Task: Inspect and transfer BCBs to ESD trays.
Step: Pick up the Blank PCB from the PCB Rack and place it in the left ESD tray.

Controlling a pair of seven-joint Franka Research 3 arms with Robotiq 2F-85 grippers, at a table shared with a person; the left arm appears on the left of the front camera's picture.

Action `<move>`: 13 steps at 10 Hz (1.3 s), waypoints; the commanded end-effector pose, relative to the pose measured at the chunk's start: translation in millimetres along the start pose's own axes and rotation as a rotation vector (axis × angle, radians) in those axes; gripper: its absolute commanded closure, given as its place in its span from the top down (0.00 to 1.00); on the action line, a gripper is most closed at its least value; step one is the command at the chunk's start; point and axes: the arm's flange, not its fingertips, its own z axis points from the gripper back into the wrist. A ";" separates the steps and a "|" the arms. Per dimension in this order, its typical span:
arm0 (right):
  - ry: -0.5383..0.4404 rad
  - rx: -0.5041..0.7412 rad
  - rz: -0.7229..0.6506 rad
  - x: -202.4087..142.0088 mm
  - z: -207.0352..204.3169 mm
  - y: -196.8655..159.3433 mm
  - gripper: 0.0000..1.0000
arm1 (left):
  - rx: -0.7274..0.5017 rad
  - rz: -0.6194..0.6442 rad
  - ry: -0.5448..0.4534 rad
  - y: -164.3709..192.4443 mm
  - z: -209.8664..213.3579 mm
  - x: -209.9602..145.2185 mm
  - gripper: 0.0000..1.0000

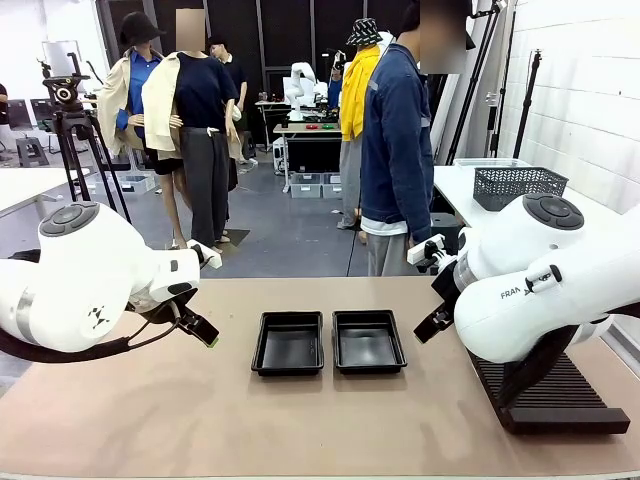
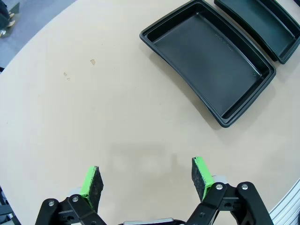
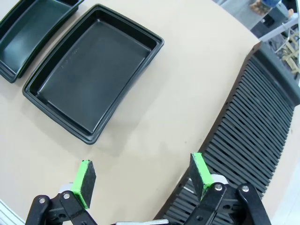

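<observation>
2 ESD trays point(image 1: 288, 343) lie just beside each other at table centre, both w/ bare floor. Left gripper point(image 2: 147, 180) hovers over the bare table point(image 1: 150, 420) left of the left tray point(image 2: 211, 70), pads spread wide, nothing btw them. Right gripper point(image 3: 143, 180) hovers btw the right tray point(image 3: 93, 70) and the black slotted rack point(image 1: 550, 400) at near right, also spread wide & holding nothing. A person point(image 1: 397, 150) stands at the far side. I think the step in hand is to get the 1st BCB. To do it well: grip by the edges only, keep it flat, lower it inside the rim, release when it rests on the floor.
</observation>
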 end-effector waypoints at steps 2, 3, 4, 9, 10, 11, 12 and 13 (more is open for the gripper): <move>0.000 0.000 0.000 0.0 0.0 0.2 1.00 | 0.000 0.001 0.000 0.4 0.1 -0.1 1.00; 0.000 0.000 0.000 0.0 0.0 0.2 1.00 | 0.000 0.001 0.000 0.4 0.1 -0.1 1.00; 0.000 0.000 0.000 0.0 0.0 0.2 1.00 | 0.000 0.001 0.000 0.4 0.1 -0.1 1.00; 0.000 0.000 0.000 0.0 0.0 0.2 1.00 | 0.000 0.001 0.000 0.4 0.1 -0.1 1.00; 0.000 0.000 0.000 0.0 0.0 0.2 1.00 | 0.000 0.001 0.000 0.4 0.1 -0.1 1.00; 0.000 0.000 0.000 0.0 0.0 0.0 1.00 | 0.000 0.001 0.000 0.4 0.1 -0.1 1.00; 0.025 0.026 0.015 6.9 10.2 -2.1 1.00 | 0.000 0.000 0.000 -0.1 0.0 0.0 1.00; 0.052 0.009 0.001 13.6 16.4 -5.5 1.00 | -0.028 0.005 -0.002 6.5 6.6 1.8 1.00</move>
